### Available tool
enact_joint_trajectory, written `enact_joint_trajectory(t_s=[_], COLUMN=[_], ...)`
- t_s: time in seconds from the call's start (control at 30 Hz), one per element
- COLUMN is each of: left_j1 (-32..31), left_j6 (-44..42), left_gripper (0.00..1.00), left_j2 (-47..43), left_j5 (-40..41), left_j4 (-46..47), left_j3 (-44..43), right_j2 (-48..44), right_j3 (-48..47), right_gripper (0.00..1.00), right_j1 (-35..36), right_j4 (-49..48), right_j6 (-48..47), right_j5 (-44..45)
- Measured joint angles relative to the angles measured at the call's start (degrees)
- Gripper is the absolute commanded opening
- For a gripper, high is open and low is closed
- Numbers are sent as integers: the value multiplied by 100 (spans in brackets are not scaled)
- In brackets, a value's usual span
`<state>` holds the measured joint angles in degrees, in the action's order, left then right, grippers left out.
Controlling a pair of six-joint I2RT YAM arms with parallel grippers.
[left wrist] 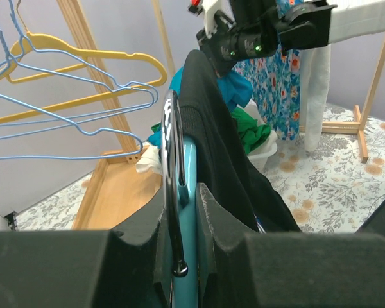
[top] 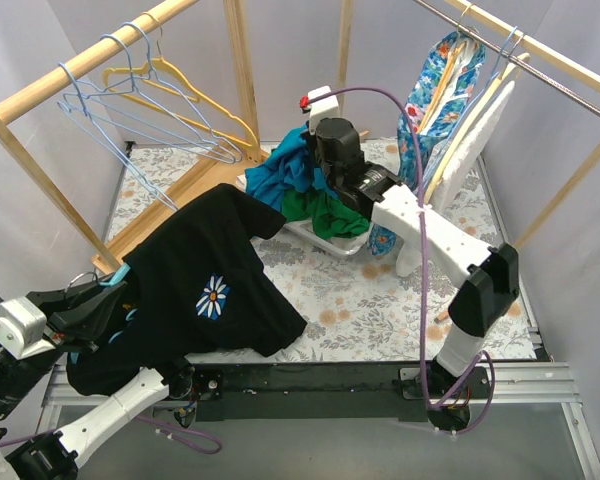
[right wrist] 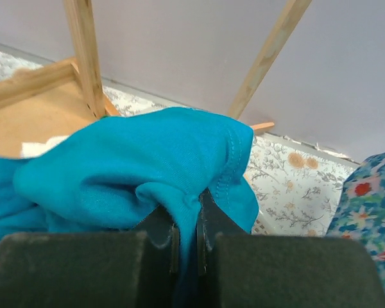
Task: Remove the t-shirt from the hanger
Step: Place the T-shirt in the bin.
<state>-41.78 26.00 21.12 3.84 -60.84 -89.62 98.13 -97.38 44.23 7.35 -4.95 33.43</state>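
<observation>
A black t-shirt point(top: 205, 280) with a daisy print hangs on a teal hanger point(top: 117, 275), draped low over the table's front left. My left gripper point(top: 92, 300) is shut on the hanger's neck; in the left wrist view the pads point(left wrist: 221, 212) squeeze the teal hanger point(left wrist: 188, 186) and its dark metal hook point(left wrist: 172, 160), with the black shirt point(left wrist: 215, 122) just to the right. My right gripper point(top: 325, 165) is far back over the basket, shut on a fold of a blue garment point(right wrist: 135, 160).
A white basket point(top: 330, 243) holds blue point(top: 285, 170) and green point(top: 320, 212) clothes. Blue wire hangers point(top: 130, 110) and a yellow hanger point(top: 190, 90) hang on the left wooden rail. A floral garment point(top: 440, 90) and a white one point(top: 480, 130) hang at the right.
</observation>
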Motion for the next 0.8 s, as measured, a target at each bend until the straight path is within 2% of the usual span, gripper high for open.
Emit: enact_joint_trajectory(t_s=[0.23, 0.43, 0.47, 0.53, 0.57, 0.67, 0.8], left_j1=[-9, -9, -9, -9, -9, -9, -9], left_j6=[0, -11, -24, -52, -66, -114, -155], left_gripper=[0, 0, 0, 0, 0, 0, 0], left_j2=[-2, -4, -13, -48, -66, -101, -114], left_j5=[83, 282, 348, 468, 514, 656, 780], left_j4=[2, 33, 87, 188, 223, 291, 302], left_j3=[125, 131, 157, 232, 262, 299, 299], right_j2=[931, 1333, 1366, 1379, 1364, 1290, 1104], right_j3=[31, 459, 485, 494, 494, 494, 494], right_gripper=[1, 2, 17, 34, 46, 56, 60], right_j1=[-164, -363, -389, -417, -417, -402, -365], right_j4=[-46, -103, -85, -83, -96, -66, 13], right_j6=[402, 1099, 1185, 1320, 1377, 1403, 1307], right_j5=[-334, -675, -693, -728, -741, -798, -901])
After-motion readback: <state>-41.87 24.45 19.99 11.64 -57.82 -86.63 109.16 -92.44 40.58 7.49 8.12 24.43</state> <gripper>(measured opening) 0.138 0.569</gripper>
